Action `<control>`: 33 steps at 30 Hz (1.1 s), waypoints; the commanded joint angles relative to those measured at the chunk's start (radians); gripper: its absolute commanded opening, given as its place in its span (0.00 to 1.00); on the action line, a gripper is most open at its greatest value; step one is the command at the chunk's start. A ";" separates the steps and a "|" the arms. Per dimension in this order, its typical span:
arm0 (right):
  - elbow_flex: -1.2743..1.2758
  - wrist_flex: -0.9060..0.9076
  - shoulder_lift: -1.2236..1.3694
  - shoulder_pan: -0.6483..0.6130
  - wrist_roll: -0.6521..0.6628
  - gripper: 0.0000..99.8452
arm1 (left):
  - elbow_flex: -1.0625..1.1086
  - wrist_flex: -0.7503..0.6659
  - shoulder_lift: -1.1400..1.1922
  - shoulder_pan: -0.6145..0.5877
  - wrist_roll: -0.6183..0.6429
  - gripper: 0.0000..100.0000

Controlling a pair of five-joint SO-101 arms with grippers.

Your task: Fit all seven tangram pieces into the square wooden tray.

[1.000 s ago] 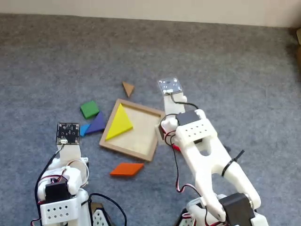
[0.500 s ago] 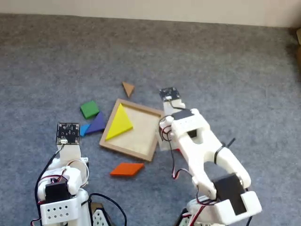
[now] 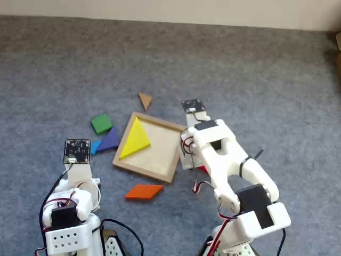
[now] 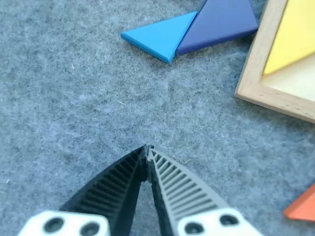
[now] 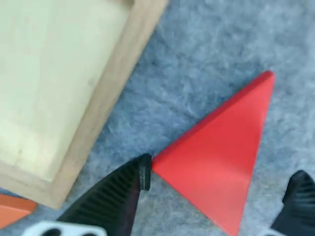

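Repositioning over the last second, the right gripper (image 5: 221,176) now straddles the red triangle (image 5: 224,147) with jaws open. The triangle lies on the carpet just beside the wooden tray (image 5: 110,98), so a grasp looks imminent. The left gripper (image 4: 148,156) is closed and empty.

Just a sliver of the red triangle (image 3: 201,168) peeks out under the right arm (image 3: 226,157), centre-right of frame; light blue triangle (image 3: 96,146) half-hidden behind the camera board (image 3: 78,151), lower left.
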 commanded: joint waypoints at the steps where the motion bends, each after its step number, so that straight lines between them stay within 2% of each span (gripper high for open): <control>1: -0.042 -0.013 0.010 0.016 0.000 0.41 | 0.021 0.008 -0.061 -0.018 -0.005 0.01; 5: -0.042 -0.015 0.013 0.016 0.002 0.40 | 0.021 0.008 -0.061 -0.018 -0.005 0.01; 10: -0.042 -0.019 0.012 0.016 0.052 0.25 | 0.021 0.008 -0.061 -0.018 -0.005 0.01; 12: -0.042 -0.019 0.007 0.018 0.068 0.22 | 0.021 0.008 -0.061 -0.018 -0.005 0.01; 19: -0.042 -0.013 0.002 0.041 0.072 0.20 | 0.021 0.008 -0.061 -0.018 -0.005 0.01; 25: -0.033 -0.019 -0.140 0.041 0.117 0.14 | 0.021 0.008 -0.061 -0.018 -0.005 0.01; 33: 0.013 -0.021 -0.173 0.036 0.132 0.14 | 0.021 0.008 -0.061 -0.018 -0.005 0.01</control>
